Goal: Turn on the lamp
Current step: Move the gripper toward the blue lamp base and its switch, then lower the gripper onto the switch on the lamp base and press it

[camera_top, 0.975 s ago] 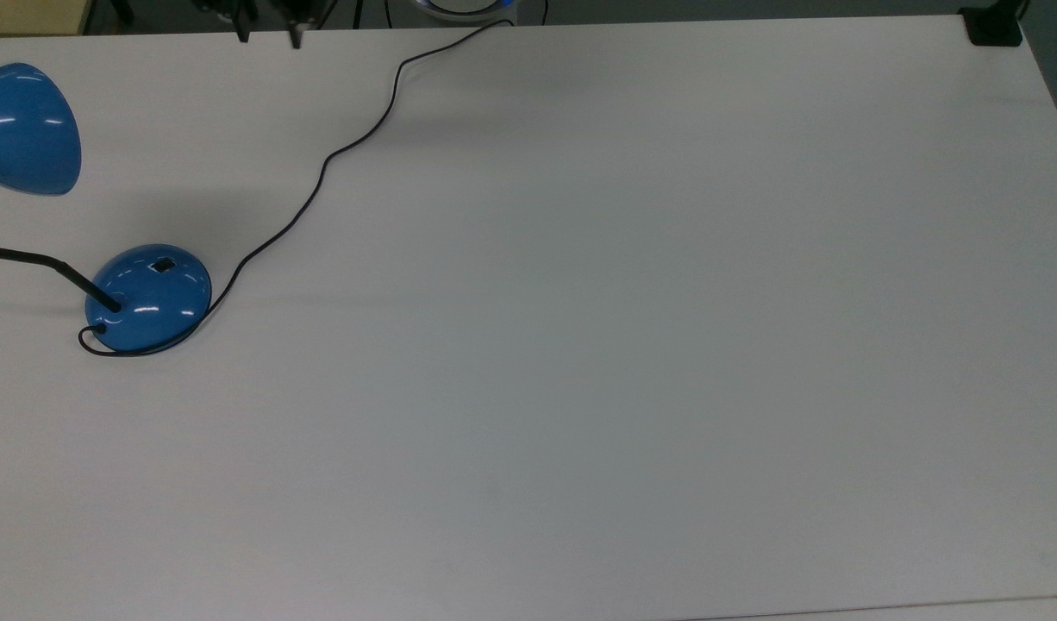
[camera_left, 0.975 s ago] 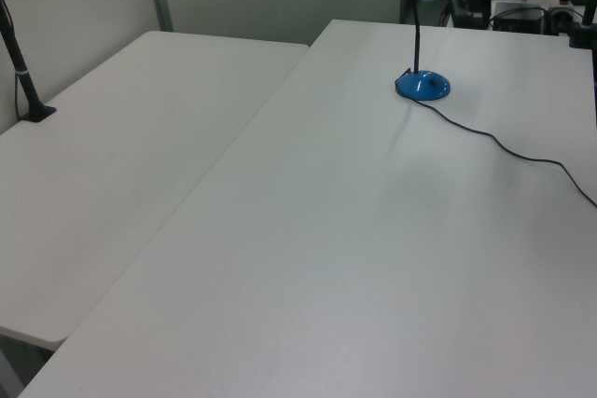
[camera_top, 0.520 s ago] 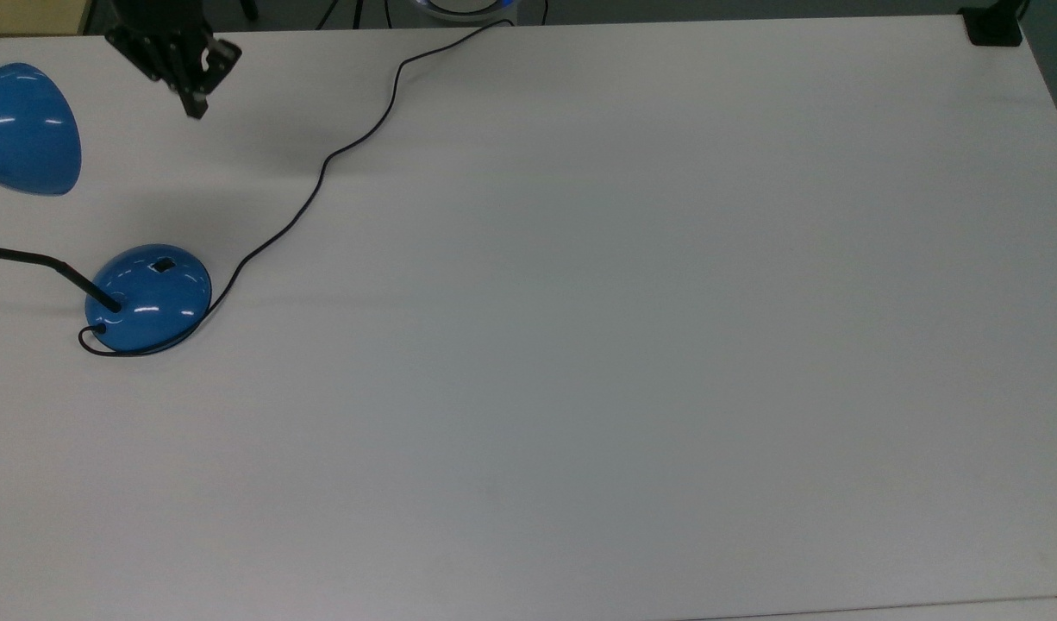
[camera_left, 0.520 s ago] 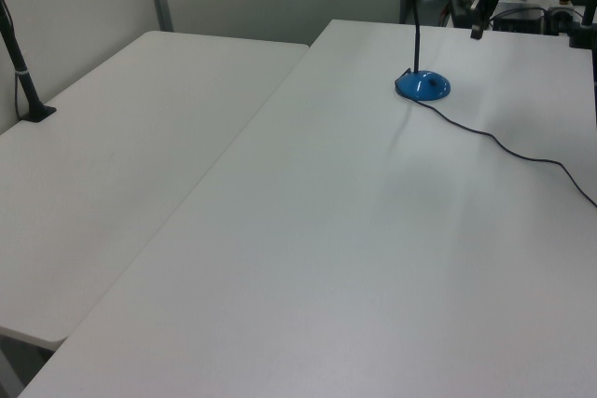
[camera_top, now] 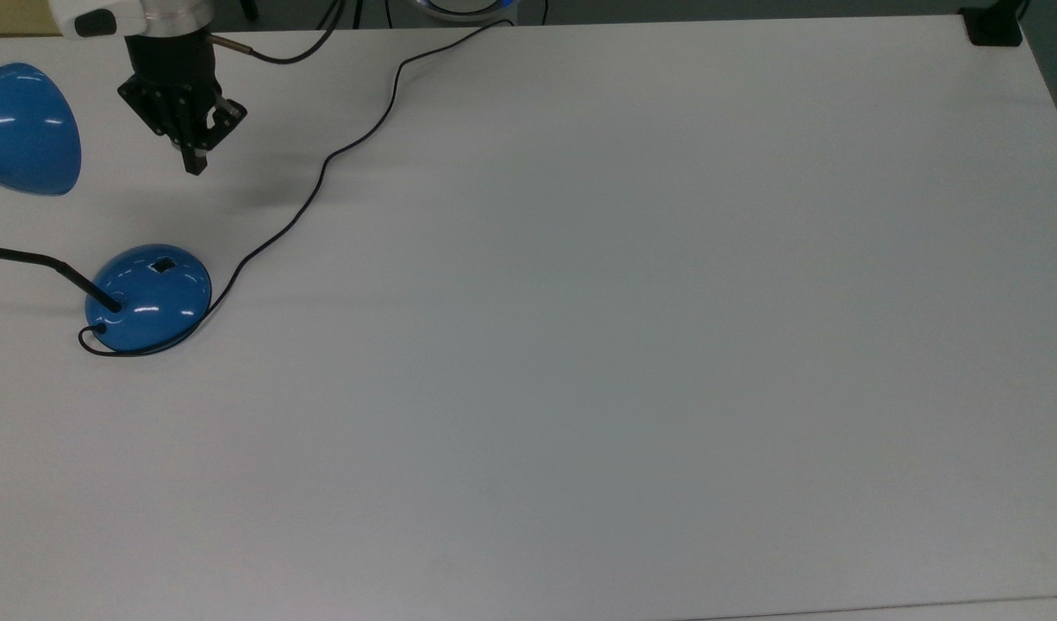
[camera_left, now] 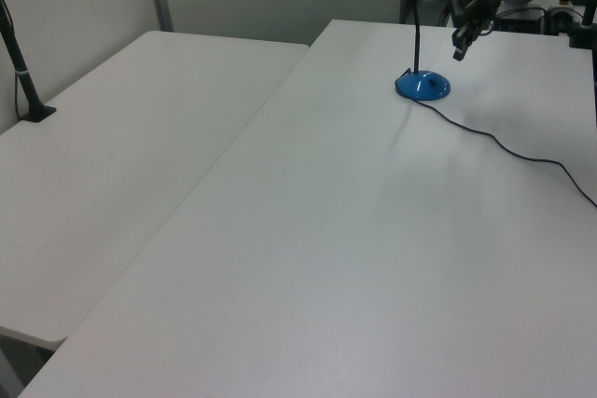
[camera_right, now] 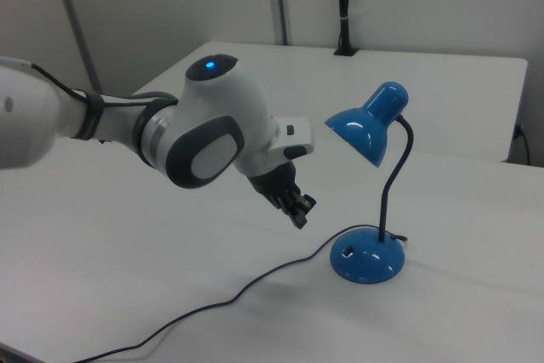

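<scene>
1. The lamp (camera_top: 149, 297) stands on the white counter (camera_top: 632, 310) at the top view's left, its cord (camera_top: 322, 172) trailing away.
2. The claw (camera_top: 196, 164) hangs above the base (fingers together, holding nothing), apart from it.

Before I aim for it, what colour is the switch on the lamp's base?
Black, set in the glossy blue base; the switch shows best in the top view.

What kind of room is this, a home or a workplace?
Most likely a workplace, perhaps a robot lab or office. Two plain white tables stand side by side, grey partition walls close them in, and a robot arm works beside a blue desk lamp.
</scene>
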Controlling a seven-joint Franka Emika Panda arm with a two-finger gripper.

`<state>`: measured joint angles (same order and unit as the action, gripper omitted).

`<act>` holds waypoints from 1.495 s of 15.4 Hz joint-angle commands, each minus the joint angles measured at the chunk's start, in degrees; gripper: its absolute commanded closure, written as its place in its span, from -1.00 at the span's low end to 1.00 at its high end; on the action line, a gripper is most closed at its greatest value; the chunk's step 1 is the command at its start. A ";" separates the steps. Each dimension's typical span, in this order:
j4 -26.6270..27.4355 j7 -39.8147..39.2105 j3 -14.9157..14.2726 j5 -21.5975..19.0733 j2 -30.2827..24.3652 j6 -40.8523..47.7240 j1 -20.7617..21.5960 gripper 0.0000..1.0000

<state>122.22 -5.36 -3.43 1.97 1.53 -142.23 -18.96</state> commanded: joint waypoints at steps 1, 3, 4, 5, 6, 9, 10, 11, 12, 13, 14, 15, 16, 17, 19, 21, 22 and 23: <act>0.56 3.16 0.01 -0.92 3.29 -7.87 0.32 1.00; 0.39 3.51 0.01 -0.92 6.10 -12.52 0.32 1.00; 0.30 3.52 0.01 -0.92 6.90 -14.11 0.32 1.00; 0.21 3.60 0.01 -0.92 7.78 -15.61 0.24 1.00; 0.12 3.52 0.01 -0.83 8.57 -16.93 0.24 1.00; -0.75 3.52 0.01 -0.83 10.42 -19.05 -0.29 1.00; -1.02 3.52 0.01 -0.83 10.60 -19.14 -0.55 1.00; -1.02 3.52 -0.08 -0.83 10.95 -19.23 -0.73 1.00; -1.11 3.52 -0.08 -0.74 11.30 -19.40 -1.08 1.00; -2.15 3.52 -0.08 -0.74 12.26 -19.40 -1.43 1.00; -3.12 3.52 -0.08 -0.74 13.05 -19.40 -1.52 1.00; -3.74 3.52 -0.08 -0.74 13.93 -19.40 -1.78 1.00; -4.70 3.60 -0.08 -0.74 14.81 -19.40 -2.22 1.00; -5.67 3.52 -0.08 -0.74 15.43 -19.40 -2.57 1.00; -6.12 3.60 -0.08 -0.74 16.40 -19.40 -2.58 1.00; -7.17 3.52 -0.08 -0.74 17.36 -19.40 -2.58 1.00; -7.26 3.52 -0.08 -0.66 17.63 -19.40 -2.58 1.00; -7.35 3.52 -0.08 -0.65 17.72 -19.40 -2.58 1.00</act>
<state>116.05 -2.58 -3.49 1.96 17.92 -160.56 -21.69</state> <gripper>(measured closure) 0.991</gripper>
